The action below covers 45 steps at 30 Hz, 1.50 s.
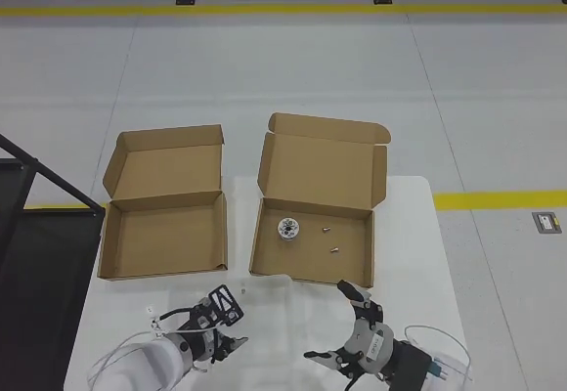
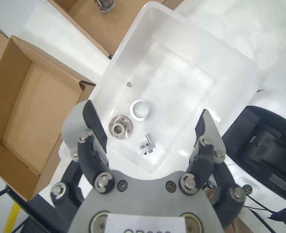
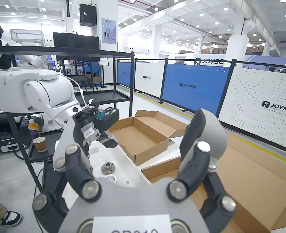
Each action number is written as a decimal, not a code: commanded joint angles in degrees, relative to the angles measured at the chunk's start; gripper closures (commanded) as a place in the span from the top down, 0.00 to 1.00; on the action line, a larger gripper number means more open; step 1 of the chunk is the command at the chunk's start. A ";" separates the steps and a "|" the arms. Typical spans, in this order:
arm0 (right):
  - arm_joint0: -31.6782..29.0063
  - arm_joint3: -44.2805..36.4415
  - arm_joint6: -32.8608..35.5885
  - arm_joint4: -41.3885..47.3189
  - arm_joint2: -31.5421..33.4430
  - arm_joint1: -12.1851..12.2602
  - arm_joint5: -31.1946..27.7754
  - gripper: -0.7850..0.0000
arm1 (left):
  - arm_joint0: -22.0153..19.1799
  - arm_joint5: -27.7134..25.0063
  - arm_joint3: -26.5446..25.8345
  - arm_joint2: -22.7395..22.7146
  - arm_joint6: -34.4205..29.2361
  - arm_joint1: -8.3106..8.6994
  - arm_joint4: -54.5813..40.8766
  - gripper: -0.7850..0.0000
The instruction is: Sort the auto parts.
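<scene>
**Top view.** The white table (image 1: 411, 293) carries two open cardboard boxes side by side. The left box (image 1: 163, 239) has a bare floor. The right box (image 1: 352, 259) holds a cylindrical part (image 1: 288, 228) standing on end, with two small fasteners (image 1: 325, 231) near it. The left gripper (image 1: 233, 325) and the right gripper (image 1: 334, 325) sit well apart at the table's near edge, each in front of one box and each with its fingers spread. A black rack (image 1: 10, 254) stands just beside the table on the robot's left.

**Left wrist view.** The left gripper hangs with its fingers wide apart and nothing between them, above a clear plastic tray (image 2: 189, 78). The tray lies close to the boxes' front walls. On the tray floor lie a flat ring (image 2: 131, 109), a flanged hub (image 2: 126, 122) just beside it, and a small bracket (image 2: 146, 145) near both. A dark speck (image 2: 129, 83) sits farther along the floor. One finger pad (image 2: 94, 122) hides a corner of the tray.

**Right wrist view.** The right gripper's fingers stand apart and empty, and they cover part of the tray and of the right box. Between them show the flanged hub and the flat ring, with the left gripper above the tray beyond. A shelf of the black rack bears a bottle (image 3: 33, 129) and a paper cup (image 3: 40, 144). Fence panels (image 3: 181, 86) close off the background.
</scene>
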 commanded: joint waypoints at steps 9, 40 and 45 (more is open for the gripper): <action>0.00 0.00 0.00 0.00 0.00 0.00 0.00 1.00 | -6.29 5.95 8.45 4.09 -4.27 -0.62 2.87 0.54; 0.00 0.00 0.00 0.00 0.00 0.00 0.00 1.00 | -18.18 7.85 23.12 13.51 -9.63 -2.52 4.72 0.39; 0.00 0.00 0.00 0.00 0.00 0.00 0.00 1.00 | -18.87 8.36 24.53 14.45 -9.37 -2.75 5.41 0.38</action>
